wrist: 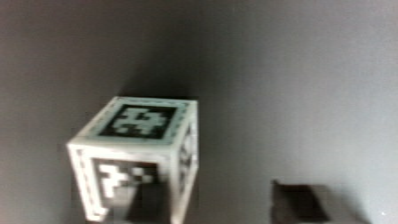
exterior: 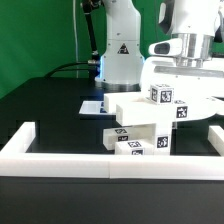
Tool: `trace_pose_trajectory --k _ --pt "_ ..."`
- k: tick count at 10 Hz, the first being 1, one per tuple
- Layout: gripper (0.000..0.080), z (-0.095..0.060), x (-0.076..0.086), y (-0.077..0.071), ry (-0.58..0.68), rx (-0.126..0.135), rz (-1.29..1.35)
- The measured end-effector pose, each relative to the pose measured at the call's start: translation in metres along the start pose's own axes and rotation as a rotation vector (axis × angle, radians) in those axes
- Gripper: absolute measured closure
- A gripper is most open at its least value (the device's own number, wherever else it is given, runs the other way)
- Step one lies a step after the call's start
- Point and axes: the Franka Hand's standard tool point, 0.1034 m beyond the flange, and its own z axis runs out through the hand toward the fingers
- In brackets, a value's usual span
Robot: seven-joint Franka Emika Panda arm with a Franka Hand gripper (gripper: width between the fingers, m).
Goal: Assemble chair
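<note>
1. Exterior view: the chair parts [exterior: 140, 128] sit stacked on the black table [exterior: 50, 110], toward the exterior view's right, just behind the low white border wall [exterior: 100, 160].
2. Stack: a flat white panel [exterior: 135, 108] rests on top of lower tagged blocks [exterior: 135, 142]; a small tagged square post [exterior: 161, 95] stands on the panel's right end, with another tagged part [exterior: 181, 112] beside it.
3. The gripper [exterior: 190, 62] is low beside the stack's right end; the jaws are hidden behind the wrist housing, so I cannot tell whether they are released or clenched.
4. Wrist view: one white square post [wrist: 139, 150] with black-and-white tags on its end and side faces, on the dark table. Two dark fingertips show, the left one overlapping the post, the right one clear of it.
5. The marker board [exterior: 92, 106] lies flat behind the stack.
6. The white robot base [exterior: 118, 50] stands at the back against a green backdrop [exterior: 40, 30].
</note>
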Motion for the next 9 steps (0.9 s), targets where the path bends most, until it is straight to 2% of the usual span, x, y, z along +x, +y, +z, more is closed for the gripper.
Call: trace_pose_trajectory --k 1,2,3,4,7,9 --pt "0.047 0.0 0.001 -0.001 0.002 0.001 0.0" --pt "0.0287 -0.001 0.003 -0.001 0.005 0.002 0.0" --pt "0.0194 -0.001 0.006 0.001 0.007 0.003 0.004" --pt "0.0159 -0.001 0.008 0.002 0.009 0.003 0.008" --pt "0.0152 -0.001 0.013 0.007 0.013 0.001 0.02" --pt "0.015 0.007 0.015 0.016 0.009 -0.016 0.031"
